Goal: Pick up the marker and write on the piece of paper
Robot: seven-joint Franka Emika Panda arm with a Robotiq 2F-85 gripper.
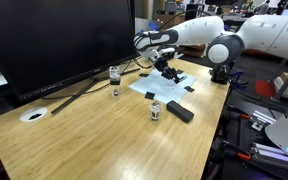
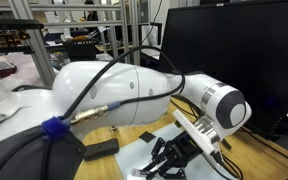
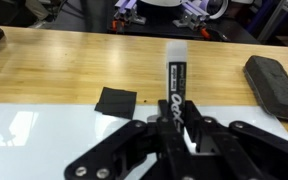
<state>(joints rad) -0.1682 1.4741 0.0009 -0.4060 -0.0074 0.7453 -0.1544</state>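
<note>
1. The fingers (image 3: 198,128) are clamped on the marker (image 3: 176,85), 1 on each side of its black-labelled barrel. Its pale end sticks out beyond them.
2. The marker hangs over the piece of paper (image 3: 34,130), close to the sheet's border and a black patch midway along it. I cannot tell whether the tip touches the sheet.
3. The marker is probably light and stiff, with a smooth plastic barrel that could twist or slide in the grip under writing pressure. A firm mid-barrel hold like this one suits it.
4. The paper looks thin and limp. The dark patches may be tape pinning it down. Even so, a hard drag could wrinkle or shift it, so light contact seems wise.
5. In an exterior view, the sheet lies on the worktop (image 1: 84,140) toward the edge nearest the arm's base, close to that far corner.
6. Room for strokes is fair across the sheet. A black block (image 1: 181,112) lies just beside it, a small clear container (image 1: 156,109) stands near that, and a second container (image 1: 115,76) stands toward the monitor (image 1: 54,40).
7. The white disc (image 1: 32,115) sits well apart, near the opposite edge.
</note>
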